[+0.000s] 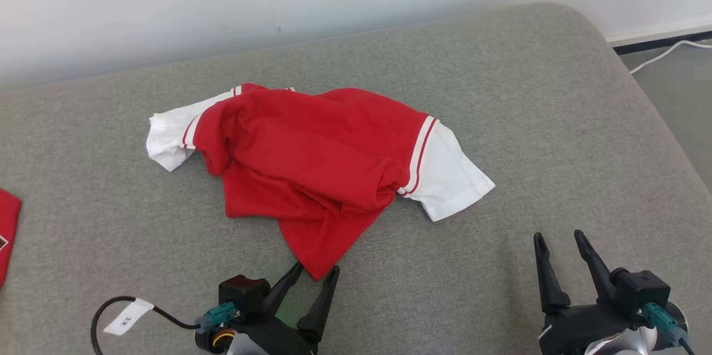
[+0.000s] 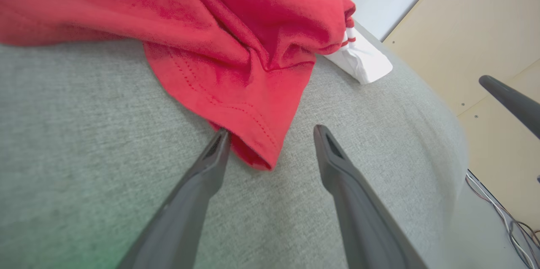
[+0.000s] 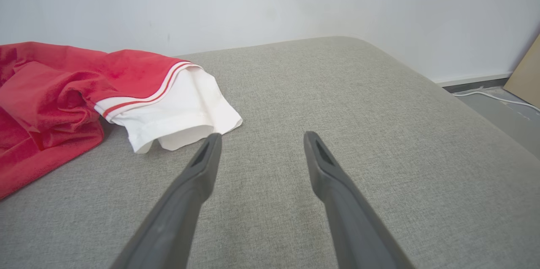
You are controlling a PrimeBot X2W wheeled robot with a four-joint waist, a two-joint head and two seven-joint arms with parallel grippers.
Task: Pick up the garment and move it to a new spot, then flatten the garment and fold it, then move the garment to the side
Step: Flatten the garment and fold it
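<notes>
A crumpled red garment (image 1: 311, 160) with white sleeves lies in the middle of the head view on a grey padded surface (image 1: 500, 82), one sleeve pointing to the left of the frame and the other to the right. A pointed corner of its red hem reaches down toward the lower centre.

The left gripper (image 1: 317, 267) sits at the bottom of the frame, left of centre, released, with its fingers spread on either side of that hem corner. In the left wrist view (image 2: 271, 130) the corner lies between the two fingers, against the left one and clear of the right.

The right gripper (image 1: 558, 234) stands at the lower right, jaws apart and grasping nothing, over bare grey fabric below the right-hand sleeve.

A second red cloth (image 1: 6, 232) shows at the left edge.
</notes>
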